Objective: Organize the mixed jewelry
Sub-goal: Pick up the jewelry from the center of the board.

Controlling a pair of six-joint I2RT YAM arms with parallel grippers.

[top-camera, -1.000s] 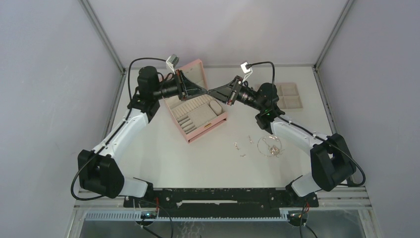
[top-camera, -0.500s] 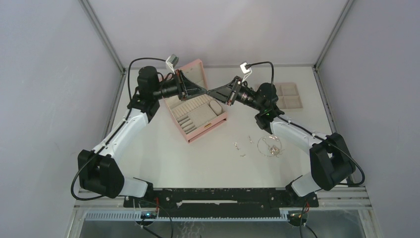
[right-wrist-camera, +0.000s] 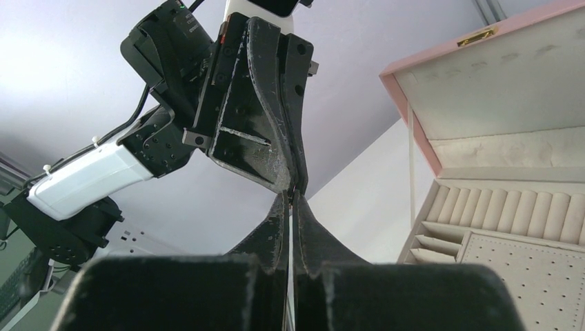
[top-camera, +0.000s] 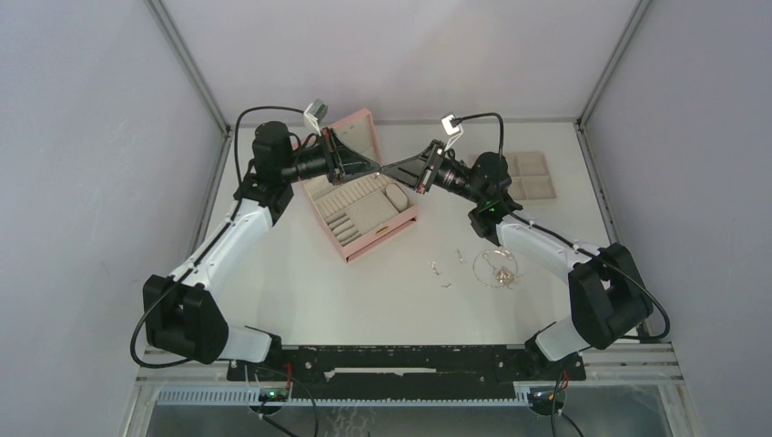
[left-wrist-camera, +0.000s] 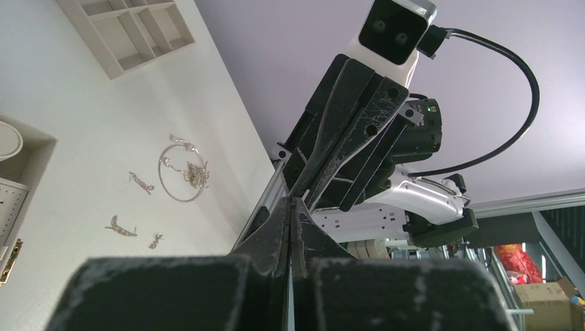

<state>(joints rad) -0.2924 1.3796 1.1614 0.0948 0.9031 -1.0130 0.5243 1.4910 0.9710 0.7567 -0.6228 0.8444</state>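
Worktop (top-camera: 382, 300): white, carrying everything below.
Pink jewellery box (top-camera: 360, 211): open with its lid raised, towards 11 o'clock from the worktop's centre in the top view; beige lining with ring rolls.
Beige compartment tray (top-camera: 532, 175): flat, towards 2 o'clock, well apart from the box.
Left claw (top-camera: 373, 167): pressed fully together; I cannot tell if anything is pinched.
Right claw (top-camera: 393, 171): also pressed together, its tip meeting the left claw's tip above the box's 1 o'clock corner.
Chain necklace (top-camera: 496, 268): a thin silver loop on the worktop at 4 o'clock from the box.
Small silver pieces (top-camera: 437, 269): scattered just beside the necklace, at its 9 o'clock.
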